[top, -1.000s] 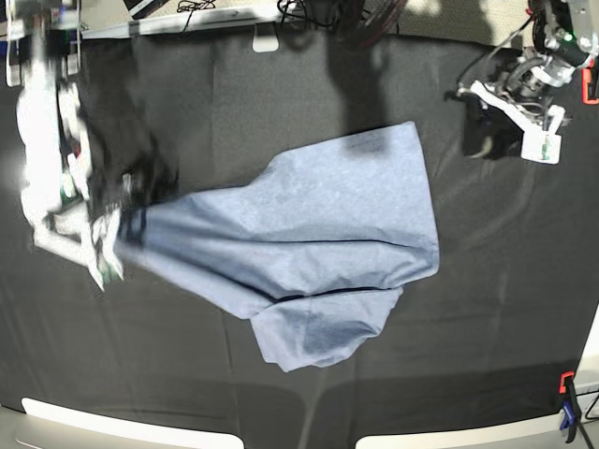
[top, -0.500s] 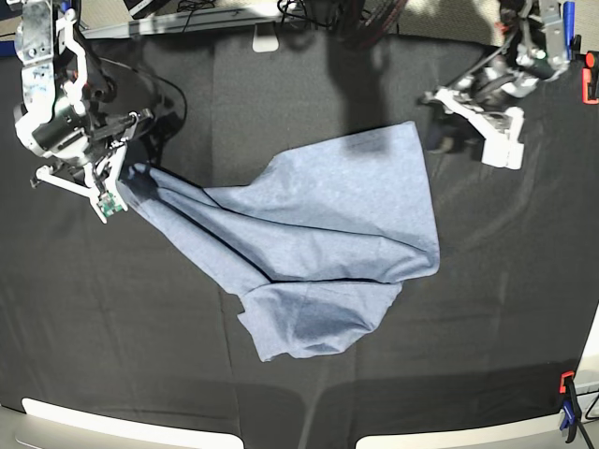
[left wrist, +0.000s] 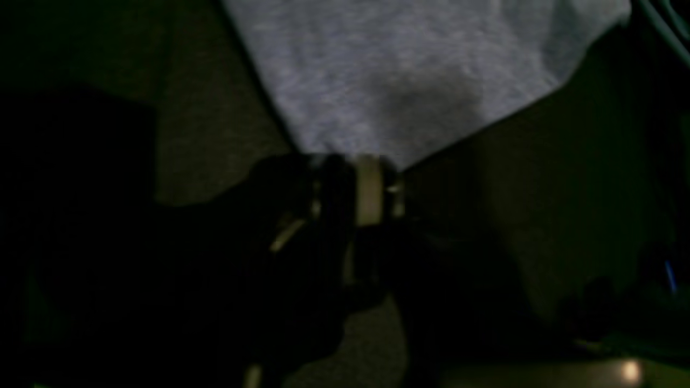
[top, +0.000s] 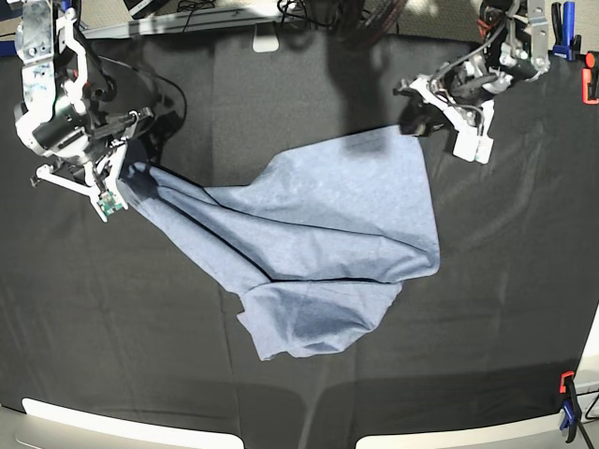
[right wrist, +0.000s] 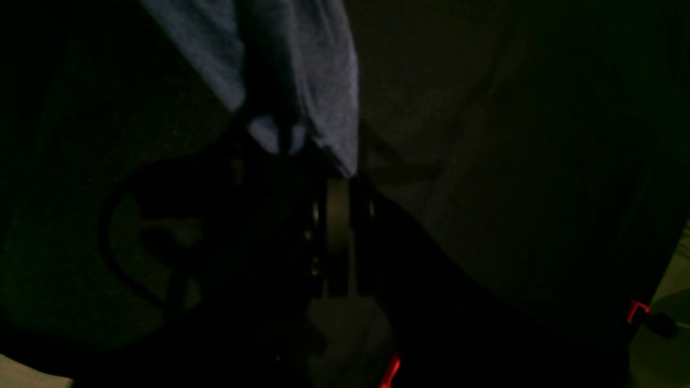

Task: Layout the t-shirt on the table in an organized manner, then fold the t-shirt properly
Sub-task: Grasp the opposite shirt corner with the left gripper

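The light blue-grey t-shirt [top: 318,234] lies rumpled and slanted across the black table [top: 281,94], no lettering showing. My right gripper [top: 126,173] at the base view's left is shut on the shirt's stretched left corner. In the right wrist view the bunched cloth [right wrist: 323,81] runs into that gripper [right wrist: 302,156]. My left gripper [top: 412,120] sits at the shirt's far right corner. In the left wrist view, dark and blurred, the cloth's corner [left wrist: 409,70] ends right at the gripper [left wrist: 356,167], whose jaws are still slightly open.
An orange clamp [top: 590,84] and a blue clamp [top: 564,19] sit at the table's far right corner, another clamp [top: 567,407] at the near right. Cables and white gear lie along the far edge. Pale surfaces border the near edge.
My left arm has swung left onto the shirt's far right corner and its jaws have nearly closed. My right arm pulled its corner up and toward the far edge a second ago, then held still.
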Tool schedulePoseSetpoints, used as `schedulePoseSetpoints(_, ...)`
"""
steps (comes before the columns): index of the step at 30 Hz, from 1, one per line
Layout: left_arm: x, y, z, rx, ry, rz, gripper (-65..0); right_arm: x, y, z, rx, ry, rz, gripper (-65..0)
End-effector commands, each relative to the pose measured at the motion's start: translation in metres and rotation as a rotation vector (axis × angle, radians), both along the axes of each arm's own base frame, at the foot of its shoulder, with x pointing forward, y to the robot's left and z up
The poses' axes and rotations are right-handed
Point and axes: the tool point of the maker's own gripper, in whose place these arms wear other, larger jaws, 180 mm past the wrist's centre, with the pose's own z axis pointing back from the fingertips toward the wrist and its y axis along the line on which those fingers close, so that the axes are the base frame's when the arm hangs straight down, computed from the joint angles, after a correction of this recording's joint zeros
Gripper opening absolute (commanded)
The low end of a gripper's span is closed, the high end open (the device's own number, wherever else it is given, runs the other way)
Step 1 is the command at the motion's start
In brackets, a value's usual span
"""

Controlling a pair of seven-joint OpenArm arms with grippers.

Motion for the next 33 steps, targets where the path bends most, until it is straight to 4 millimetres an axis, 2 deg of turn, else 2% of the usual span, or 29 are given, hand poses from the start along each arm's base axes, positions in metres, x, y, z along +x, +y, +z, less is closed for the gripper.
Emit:
schedulePoseSetpoints(1,0.005,0.004,0.004,0.021,-0.032,0.0,-59.8,0.007,-0.005,0.011,-0.024,-0.037,0.002,-65.0)
schedulePoseSetpoints(2,0.006,0.007,0.002,0.054,-0.041,-0.004,-57.6,0.007,-0.005,0.011,-0.024,-0.037,0.002,-65.0)
schedulePoseSetpoints(5,0.006,0.012,0.0,0.086,-0.046,-0.005,-45.4,0.007,-0.005,0.011,-0.024,-0.038,0.002,-65.0)
schedulePoseSetpoints(7,0.008,0.012,0.002,0.08,-0.059,0.007,-41.7,0.007,-0.005,0.011,-0.024,-0.037,0.002,-65.0)
schedulePoseSetpoints(14,0.024,0.034,-0.001,0.174,-0.071,0.103,-41.7,0.007,-0.005,0.011,-0.024,-0.038,0.002,-65.0)
schedulePoseSetpoints(22,0.027,0.021,0.003,0.111,-0.07,0.119,-41.7,0.007,-0.005,0.011,-0.024,-0.038,0.002,-65.0)
schedulePoseSetpoints(25,0.031,0.025,0.011,0.112,-0.095,0.12,-41.7,0.007,-0.005,0.011,-0.024,-0.037,0.002,-65.0)
schedulePoseSetpoints(29,0.039,0.035,0.031,0.083,-0.146,0.154,-41.7,0.007,-0.005,0.011,-0.024,-0.037,0.002,-65.0)
schedulePoseSetpoints(33,0.039,0.037,0.032,0.086,-0.149,0.162,-41.7,0.007,-0.005,0.011,-0.024,-0.037,0.002,-65.0)
